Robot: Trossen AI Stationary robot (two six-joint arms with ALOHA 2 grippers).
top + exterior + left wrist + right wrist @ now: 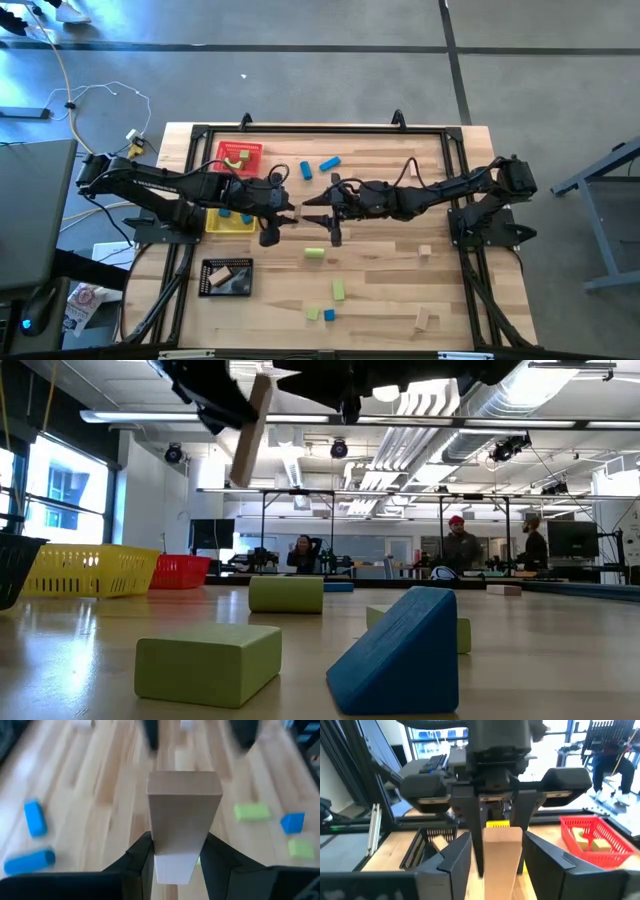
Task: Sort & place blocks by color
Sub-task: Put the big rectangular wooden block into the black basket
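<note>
A plain tan wooden bar (184,810) hangs in the air over the middle of the table, where both grippers meet. My left gripper (175,852) comes from the table's left and is shut on the bar. My right gripper (495,850) faces it from the right and is open. Its fingers stand on either side of the bar's upper end (502,855), with narrow gaps. In the low view the bar (251,435) hangs tilted, high above the table. Loose blue, light green and tan blocks lie on the table. My left gripper pinches the bar between its two fingers (142,857), one on each long side. The fingers reach across the bar and slant down from the table's left. The bar sticks out above and below them, tilted and clear of the table.
Under the left arm are a red tray (238,155) with green blocks and a yellow tray (230,222) with blue ones. A black tray (226,277) lies nearer. Loose blocks: blue (329,163), green (314,254) (338,289), tan (425,251) (426,320).
</note>
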